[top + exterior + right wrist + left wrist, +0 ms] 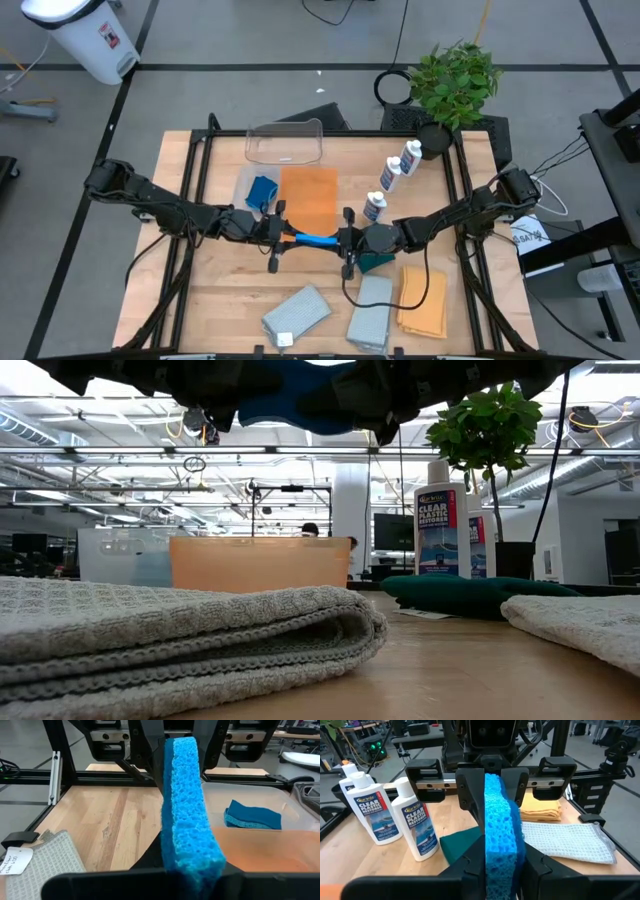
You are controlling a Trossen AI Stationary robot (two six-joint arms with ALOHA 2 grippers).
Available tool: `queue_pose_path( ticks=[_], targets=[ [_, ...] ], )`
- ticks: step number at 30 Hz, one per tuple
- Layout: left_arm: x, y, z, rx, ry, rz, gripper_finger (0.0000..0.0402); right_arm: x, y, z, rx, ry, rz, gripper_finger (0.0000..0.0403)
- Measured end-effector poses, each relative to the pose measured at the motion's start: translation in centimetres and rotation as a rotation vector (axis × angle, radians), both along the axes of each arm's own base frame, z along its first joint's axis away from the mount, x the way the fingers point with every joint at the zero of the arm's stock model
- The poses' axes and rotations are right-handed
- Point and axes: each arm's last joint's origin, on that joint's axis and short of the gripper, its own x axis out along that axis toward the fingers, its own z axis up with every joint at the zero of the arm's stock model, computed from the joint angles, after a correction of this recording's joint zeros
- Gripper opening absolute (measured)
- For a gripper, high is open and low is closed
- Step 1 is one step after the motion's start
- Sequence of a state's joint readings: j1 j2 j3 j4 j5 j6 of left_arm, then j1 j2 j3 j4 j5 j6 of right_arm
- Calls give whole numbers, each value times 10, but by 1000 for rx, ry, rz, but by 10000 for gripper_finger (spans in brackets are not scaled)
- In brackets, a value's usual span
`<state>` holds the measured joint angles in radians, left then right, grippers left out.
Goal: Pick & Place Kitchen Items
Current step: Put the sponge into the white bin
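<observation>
Folded grey waffle cloths [180, 625] lie closest in the low view, at about six o'clock on the wooden table [225, 290], one [296, 313] beside another [372, 313], with a folded orange cloth [424, 300] just to their three o'clock side. Above the table's middle, a bright blue sponge [315, 240] hangs between both arms: the left gripper [285, 236] is clamped on its nine o'clock end and the right gripper [345, 241] is clamped on its three o'clock end, each squeezing the sponge [501, 827] between its dark fingers. A dark green pad [378, 262] lies on the table just beside the right gripper. Farther toward twelve o'clock, an orange see-through plastic tub stands, with a second blue sponge [252, 815] in a clear plastic tub at its nine o'clock side. Three white blue-labelled bottles [392, 177] stand in a slanted row toward two o'clock. A clear plastic tub [285, 143] sits at twelve o'clock, and a potted plant [455, 82] stands beyond the far corner.
</observation>
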<state>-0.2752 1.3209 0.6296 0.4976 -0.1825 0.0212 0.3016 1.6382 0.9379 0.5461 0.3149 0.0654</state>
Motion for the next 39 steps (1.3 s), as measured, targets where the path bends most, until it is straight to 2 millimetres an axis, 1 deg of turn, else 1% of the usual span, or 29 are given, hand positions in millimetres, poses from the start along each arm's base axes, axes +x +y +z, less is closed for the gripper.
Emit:
queue_pose_path(
  ticks=[6, 15, 31, 34, 39],
  targets=[
    [0, 0, 0, 3, -1, 1, 78, 0, 0, 0, 0, 0, 0, 6],
    [0, 0, 0, 8, -1, 1, 68, 0, 0, 0, 0, 1, -1, 6],
    [0, 0, 0, 10, -1, 2, 67, 0, 0, 0, 10, 3, -4, 7],
    [0, 0, 0, 10, -1, 3, 67, 0, 0, 0, 50, 2, -14, 15],
    [0, 0, 1, 11, -9, 1, 67, 0, -1, 0, 43, 3, -15, 46]
  ],
)
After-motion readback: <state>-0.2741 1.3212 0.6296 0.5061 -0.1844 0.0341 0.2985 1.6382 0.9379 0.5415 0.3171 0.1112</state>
